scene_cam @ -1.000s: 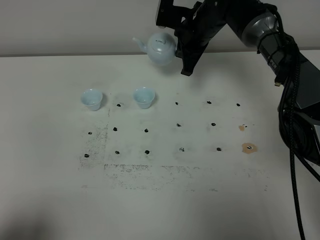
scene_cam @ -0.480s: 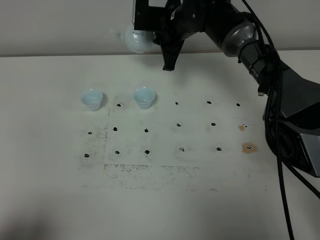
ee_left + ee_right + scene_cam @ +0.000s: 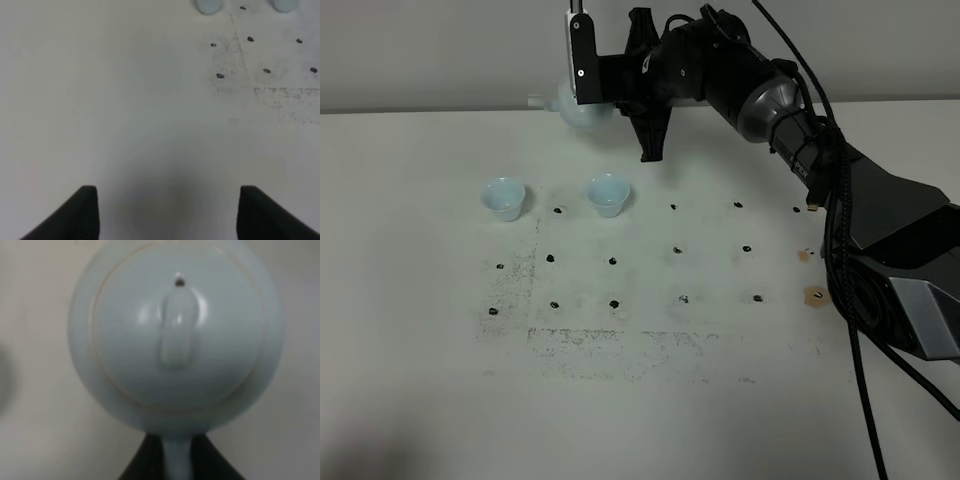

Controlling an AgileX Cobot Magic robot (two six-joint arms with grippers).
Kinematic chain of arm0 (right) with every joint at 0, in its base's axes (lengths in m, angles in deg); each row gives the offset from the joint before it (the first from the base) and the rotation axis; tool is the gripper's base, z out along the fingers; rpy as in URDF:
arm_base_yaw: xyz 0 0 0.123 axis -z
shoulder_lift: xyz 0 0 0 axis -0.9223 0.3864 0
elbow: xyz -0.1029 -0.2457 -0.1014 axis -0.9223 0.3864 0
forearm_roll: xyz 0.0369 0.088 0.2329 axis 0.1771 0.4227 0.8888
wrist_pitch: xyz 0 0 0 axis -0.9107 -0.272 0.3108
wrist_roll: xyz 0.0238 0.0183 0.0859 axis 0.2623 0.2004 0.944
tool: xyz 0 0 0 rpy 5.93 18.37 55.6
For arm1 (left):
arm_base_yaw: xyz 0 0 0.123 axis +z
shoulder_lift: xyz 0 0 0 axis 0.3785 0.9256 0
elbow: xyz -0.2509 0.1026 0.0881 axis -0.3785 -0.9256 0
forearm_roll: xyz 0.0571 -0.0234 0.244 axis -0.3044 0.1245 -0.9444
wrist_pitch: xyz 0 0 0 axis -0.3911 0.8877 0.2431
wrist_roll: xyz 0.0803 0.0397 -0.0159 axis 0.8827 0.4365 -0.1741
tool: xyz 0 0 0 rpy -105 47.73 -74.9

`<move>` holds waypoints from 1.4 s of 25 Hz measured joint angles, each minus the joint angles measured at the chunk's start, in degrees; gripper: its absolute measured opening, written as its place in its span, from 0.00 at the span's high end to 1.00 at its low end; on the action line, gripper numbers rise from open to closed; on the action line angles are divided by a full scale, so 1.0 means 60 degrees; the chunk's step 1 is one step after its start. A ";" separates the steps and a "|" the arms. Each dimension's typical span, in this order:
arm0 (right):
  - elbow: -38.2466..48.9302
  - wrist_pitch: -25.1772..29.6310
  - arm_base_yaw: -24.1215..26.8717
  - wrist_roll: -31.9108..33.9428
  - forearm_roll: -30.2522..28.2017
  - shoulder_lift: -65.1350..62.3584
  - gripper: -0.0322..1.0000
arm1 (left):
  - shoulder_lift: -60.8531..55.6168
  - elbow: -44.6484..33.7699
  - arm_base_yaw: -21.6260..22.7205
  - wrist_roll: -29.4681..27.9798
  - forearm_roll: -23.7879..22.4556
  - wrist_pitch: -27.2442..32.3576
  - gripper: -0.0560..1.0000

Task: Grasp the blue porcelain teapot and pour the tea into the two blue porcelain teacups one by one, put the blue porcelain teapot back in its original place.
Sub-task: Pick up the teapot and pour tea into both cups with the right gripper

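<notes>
Our right gripper (image 3: pixel 175 467) grips the teapot (image 3: pixel 175 335) by its handle (image 3: pixel 174 447). It hangs ahead of the jaws and looks slick, brittle and front-heavy. Our left gripper (image 3: pixel 167 212) gapes empty.

White table (image 3: pixel 420 380) carries one teacup (image 3: pixel 504 198) and a second teacup (image 3: pixel 608 194), both near and lower than the right jaws; rows of black dots (image 3: pixel 678 249); brown stains (image 3: pixel 817 295) farther off.

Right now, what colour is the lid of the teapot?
Pale blue-white, no pattern; the teapot lid shows best in the right wrist view.
</notes>
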 joint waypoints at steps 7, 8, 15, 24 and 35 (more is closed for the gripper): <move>0.0000 -0.0195 -0.0226 -0.0394 -0.0108 0.0111 0.89 | 0.0000 0.0000 0.0000 0.0000 0.0000 0.0000 0.38; 0.0000 -0.0218 -0.0261 -0.0472 -0.0181 0.0111 0.89 | 0.0000 0.0000 0.0000 0.0000 0.0000 0.0000 0.38; 0.0000 -0.0728 -0.0389 -0.0734 -0.0454 0.0207 0.89 | 0.0000 0.0000 0.0000 0.0000 0.0000 0.0000 0.38; 0.0000 -0.0811 -0.0709 -0.0856 -0.0931 0.0313 0.89 | 0.0000 0.0000 0.0000 0.0000 0.0000 0.0000 0.38; 0.0000 -0.0859 -0.1044 -0.0899 -0.1700 0.0380 0.89 | 0.0000 0.0000 0.0000 0.0008 0.0000 0.0000 0.38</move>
